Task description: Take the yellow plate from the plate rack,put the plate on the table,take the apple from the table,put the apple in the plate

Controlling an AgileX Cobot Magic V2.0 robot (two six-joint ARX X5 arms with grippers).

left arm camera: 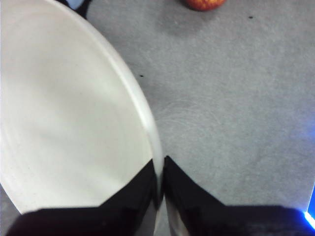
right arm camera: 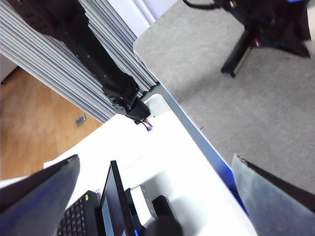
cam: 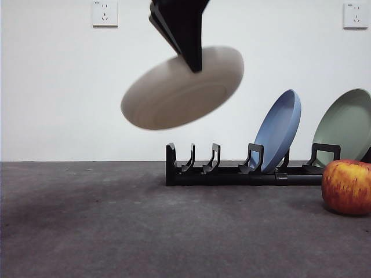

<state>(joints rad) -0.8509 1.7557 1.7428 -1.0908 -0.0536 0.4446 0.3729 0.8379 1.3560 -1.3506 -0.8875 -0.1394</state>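
The right gripper (right arm camera: 157,196) hangs with its two dark fingers (right arm camera: 39,191) spread wide apart and nothing between them. Between the fingers lies a white desk surface (right arm camera: 167,162) carrying an open laptop (right arm camera: 93,211) and a small black device (right arm camera: 162,211). The grey table (right arm camera: 256,113) fills the upper right of the frame, where the other arm (right arm camera: 261,24) reaches in, dark and partly blurred. A wooden floor (right arm camera: 29,123) shows at left, beside ribbed grey panels (right arm camera: 74,69).

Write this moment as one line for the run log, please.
left gripper: shut on yellow plate, airborne, tilted | plate rack: blue, green plates | apple: on table | right gripper: open, waiting
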